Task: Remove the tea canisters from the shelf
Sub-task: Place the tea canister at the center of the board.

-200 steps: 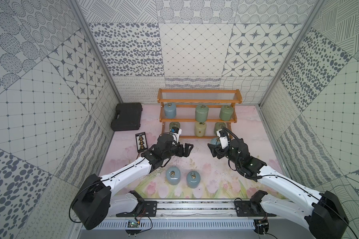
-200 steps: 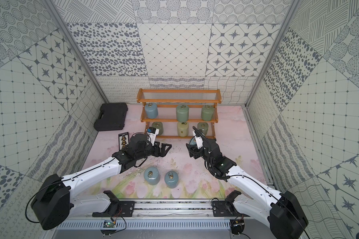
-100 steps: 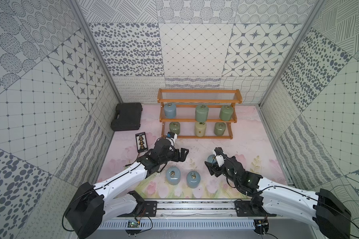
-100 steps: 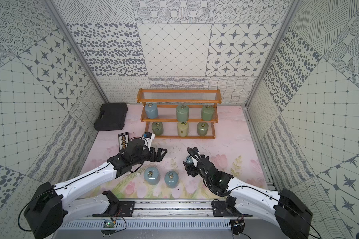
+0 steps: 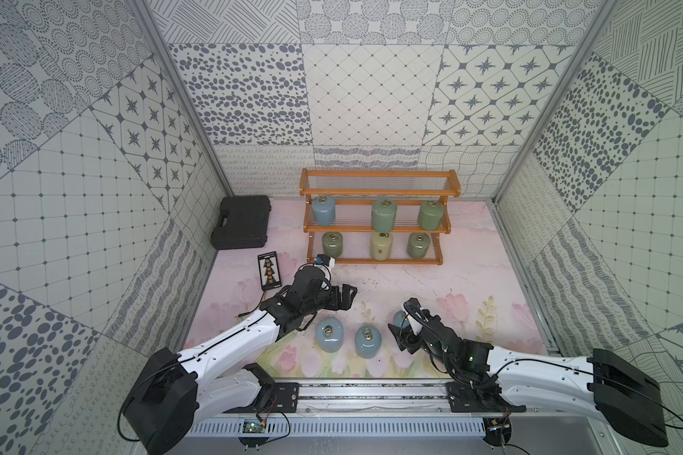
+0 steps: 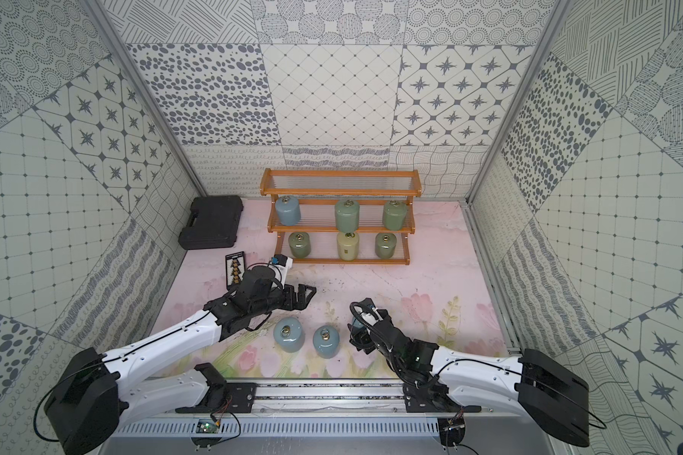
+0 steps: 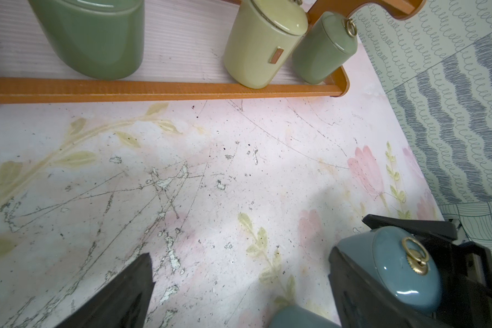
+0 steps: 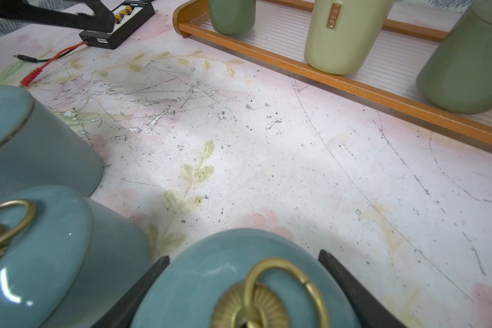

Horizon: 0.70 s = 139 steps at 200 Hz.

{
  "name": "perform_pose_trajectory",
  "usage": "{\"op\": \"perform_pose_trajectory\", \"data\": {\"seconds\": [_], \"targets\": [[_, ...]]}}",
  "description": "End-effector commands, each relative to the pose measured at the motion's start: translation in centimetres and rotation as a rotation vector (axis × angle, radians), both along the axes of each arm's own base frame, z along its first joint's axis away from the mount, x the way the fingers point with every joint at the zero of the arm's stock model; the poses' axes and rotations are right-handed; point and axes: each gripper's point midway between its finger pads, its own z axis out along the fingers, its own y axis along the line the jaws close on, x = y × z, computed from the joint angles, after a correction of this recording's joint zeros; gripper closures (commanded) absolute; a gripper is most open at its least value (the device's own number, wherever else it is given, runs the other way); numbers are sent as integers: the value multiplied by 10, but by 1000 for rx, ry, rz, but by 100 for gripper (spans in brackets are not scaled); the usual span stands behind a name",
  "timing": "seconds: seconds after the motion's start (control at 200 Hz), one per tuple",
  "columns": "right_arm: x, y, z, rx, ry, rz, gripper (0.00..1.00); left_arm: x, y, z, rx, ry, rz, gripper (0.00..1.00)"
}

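In both top views the right gripper [image 5: 403, 330] hides most of a glossy light blue ceramic canister [image 5: 399, 317] in front of the orange-brown wooden 3-tier shelf [image 5: 375, 260]. The left wrist view cuts off the lid of 1 sage green canister [image 7: 88, 37] on its lowest tier.

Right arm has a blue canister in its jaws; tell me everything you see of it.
The blue canister is a glossy, ceramic-looking cylinder with a domed lid and a brass ring pull on a ribbed boss. It appears upright, clamped between the jaws of the right gripper, close beside a second blue canister over the floral mat. Whether its base touches the mat is hidden.
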Motion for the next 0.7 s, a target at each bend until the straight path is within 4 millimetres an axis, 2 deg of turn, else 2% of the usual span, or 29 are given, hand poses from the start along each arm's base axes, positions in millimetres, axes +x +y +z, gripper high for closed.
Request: {"op": "perform_pose_trajectory", "data": {"seconds": [0.0,0.335,0.69], "targets": [[9,14,31,142,-75,-35,30,1,4,-2,5,8,22,0],[-1,13,11,127,-45,-43,27,-2,7,-4,8,13,28,0],[-8,5,5,125,-35,-64,17,-4,9,-7,6,18,38,0]]}}
